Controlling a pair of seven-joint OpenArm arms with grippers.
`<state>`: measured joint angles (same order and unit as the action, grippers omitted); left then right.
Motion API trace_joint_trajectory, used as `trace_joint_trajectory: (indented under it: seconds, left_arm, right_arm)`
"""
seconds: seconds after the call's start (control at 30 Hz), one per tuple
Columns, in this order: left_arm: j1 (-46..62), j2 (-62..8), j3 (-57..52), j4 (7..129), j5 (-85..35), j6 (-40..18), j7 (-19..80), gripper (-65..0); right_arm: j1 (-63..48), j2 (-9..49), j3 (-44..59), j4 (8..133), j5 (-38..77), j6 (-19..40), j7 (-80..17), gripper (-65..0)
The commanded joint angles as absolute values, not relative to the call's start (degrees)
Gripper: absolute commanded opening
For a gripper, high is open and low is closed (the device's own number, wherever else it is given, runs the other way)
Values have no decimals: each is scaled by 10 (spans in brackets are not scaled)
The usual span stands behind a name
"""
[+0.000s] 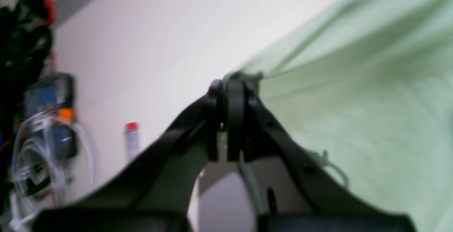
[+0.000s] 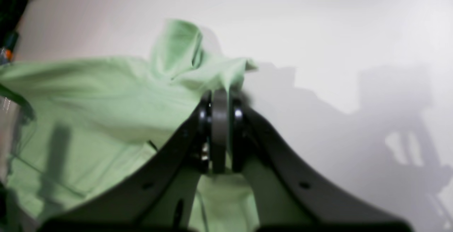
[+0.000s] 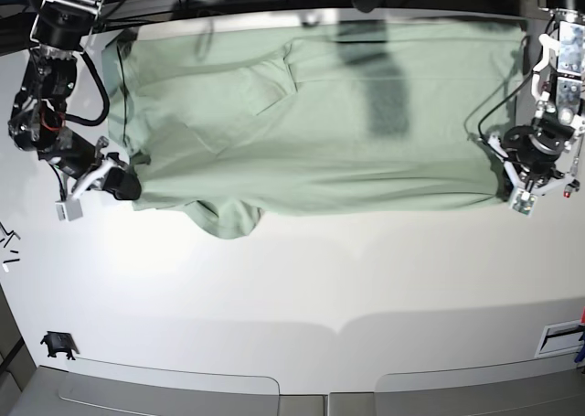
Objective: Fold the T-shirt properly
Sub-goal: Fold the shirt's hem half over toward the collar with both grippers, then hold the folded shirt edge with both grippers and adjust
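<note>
The pale mint-green T-shirt (image 3: 320, 123) lies stretched sideways across the far half of the white table, with a sleeve (image 3: 233, 219) hanging toward me at the lower left. My left gripper (image 3: 505, 186), on the base view's right, is shut on the shirt's near right corner; the left wrist view shows the fabric (image 1: 354, 101) pulled taut from the closed fingertips (image 1: 231, 90). My right gripper (image 3: 128, 186), on the base view's left, is shut on the shirt's near left corner; the right wrist view shows the cloth (image 2: 106, 101) bunched at its closed fingertips (image 2: 219, 101).
The white table (image 3: 302, 288) extends toward me below the shirt. A small black clip (image 3: 57, 345) lies near the front left edge. A tray with pens (image 3: 562, 338) sits at the right edge. Cables and gear (image 1: 39, 119) crowd the left wrist view's left side.
</note>
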<state>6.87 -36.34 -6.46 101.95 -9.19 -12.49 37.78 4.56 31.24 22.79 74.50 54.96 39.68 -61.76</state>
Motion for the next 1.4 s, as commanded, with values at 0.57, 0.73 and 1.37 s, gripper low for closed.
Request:
trace_joint_trajectory:
  seconds: [0.57,0.73,1.37]
  left_arm:
    - [185,-375,-161,1062,-95,-119,400,-650]
    - [192,-375,-161,1072,-95,-120,442,-650]
    - [199,-368,-161,1075,-95,-120,505,-650]
  right_arm:
    - [-42,326,283,756,744,400,-756,-650]
    - [-76,326,283,756,744,400,-761,-650]
    - [-102,309,283,755,653,400,-752,-650]
